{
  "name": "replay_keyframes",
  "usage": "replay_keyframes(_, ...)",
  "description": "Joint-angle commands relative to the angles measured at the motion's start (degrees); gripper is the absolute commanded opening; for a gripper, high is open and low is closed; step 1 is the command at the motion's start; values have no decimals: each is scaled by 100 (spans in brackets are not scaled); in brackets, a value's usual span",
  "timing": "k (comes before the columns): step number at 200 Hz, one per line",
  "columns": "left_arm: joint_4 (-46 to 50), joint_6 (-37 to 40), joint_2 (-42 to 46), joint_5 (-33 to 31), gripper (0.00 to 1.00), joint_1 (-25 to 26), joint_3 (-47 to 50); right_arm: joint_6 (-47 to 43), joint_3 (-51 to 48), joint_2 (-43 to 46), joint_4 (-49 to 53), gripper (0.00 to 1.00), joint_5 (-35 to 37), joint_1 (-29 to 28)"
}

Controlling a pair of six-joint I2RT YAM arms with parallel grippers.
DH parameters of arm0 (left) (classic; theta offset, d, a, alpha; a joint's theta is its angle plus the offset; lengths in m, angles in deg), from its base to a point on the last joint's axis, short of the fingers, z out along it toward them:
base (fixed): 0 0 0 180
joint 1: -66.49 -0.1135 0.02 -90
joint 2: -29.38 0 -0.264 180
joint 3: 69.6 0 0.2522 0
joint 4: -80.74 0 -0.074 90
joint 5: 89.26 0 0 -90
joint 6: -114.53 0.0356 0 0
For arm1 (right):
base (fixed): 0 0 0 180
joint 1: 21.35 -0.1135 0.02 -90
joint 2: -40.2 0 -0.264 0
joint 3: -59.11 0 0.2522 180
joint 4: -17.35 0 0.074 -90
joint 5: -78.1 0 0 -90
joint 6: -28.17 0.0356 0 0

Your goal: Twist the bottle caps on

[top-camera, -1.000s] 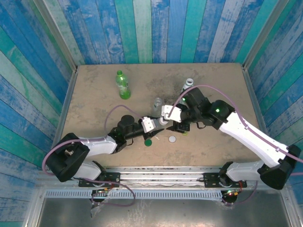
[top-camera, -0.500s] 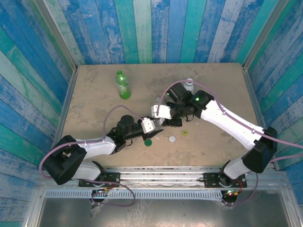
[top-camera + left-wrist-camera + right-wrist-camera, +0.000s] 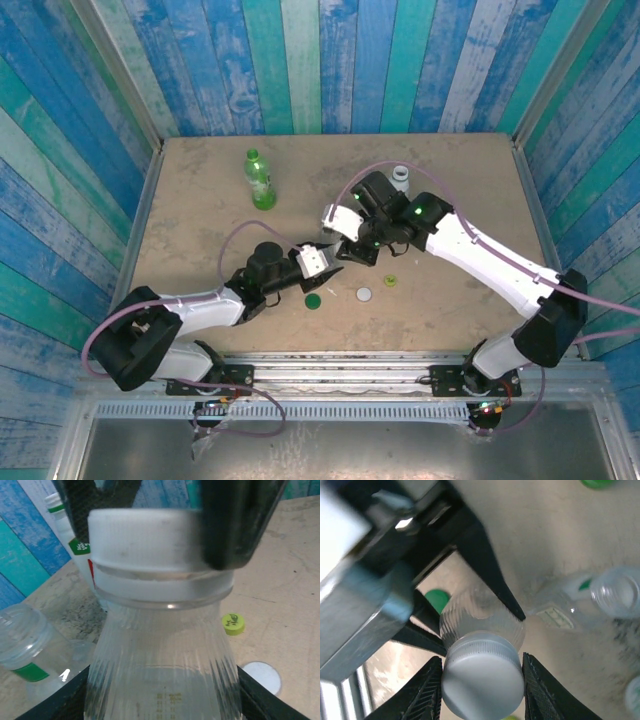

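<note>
While left tool clamps the clear bottle, right tool grips its white cap.

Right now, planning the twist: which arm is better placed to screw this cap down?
Right. The right gripper pinches the white cap on the clear bottle, while the left gripper clamps that bottle's body, steadying it.

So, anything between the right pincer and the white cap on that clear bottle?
Nothing visible. The right pincer is clamped directly on the white cap, which sits on the neck of the clear bottle gripped by the left pincer.
</note>
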Motion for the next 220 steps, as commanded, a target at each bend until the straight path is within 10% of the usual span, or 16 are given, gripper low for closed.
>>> replay_keyframes(1,-406,105,271,-384,43,-1,-211,3352,-159,136,-543,14,-165,-34)
replay_keyframes(38,-157,89,383,-235,43,-1,-204,3946,-272,468,-264,36,54,-272)
replay_keyframes(108,516,23,471,503,44,1,-487,-199,-435,1388,58,77,-75,-78)
replay_keyframes(147,778,3,582,716,44,-1,-557,-2164,-70,1167,618,78,55,-78)
replay_keyframes(220,1076,108,751,727,44,-1,-558,-2369,654,292,1143,58,109,-62)
